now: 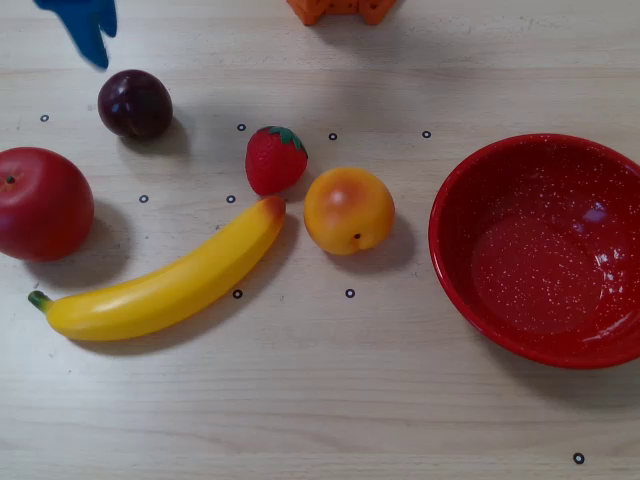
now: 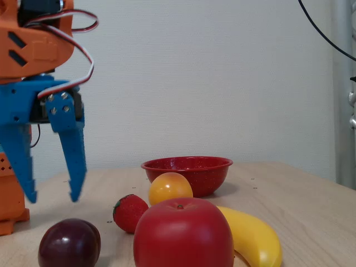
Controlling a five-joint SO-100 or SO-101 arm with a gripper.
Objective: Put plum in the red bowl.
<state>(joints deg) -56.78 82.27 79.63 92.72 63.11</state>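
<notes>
Nearest the fixed camera, the plum [image 2: 69,243] sits on the table beside the apple [image 2: 183,235]. Above it hangs the gripper [image 2: 52,197], jaws spread, empty. Approach step: next, descend and close. Farther back waits the bowl [image 2: 187,173].

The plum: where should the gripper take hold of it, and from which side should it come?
Probably across the plum's widest middle, coming straight down from above. It is small, round and smooth with no stem to pinch, and it sits alone on the table, apart from the apple and strawberry. The open gripper hangs just above it, fingers pointing down.
</notes>
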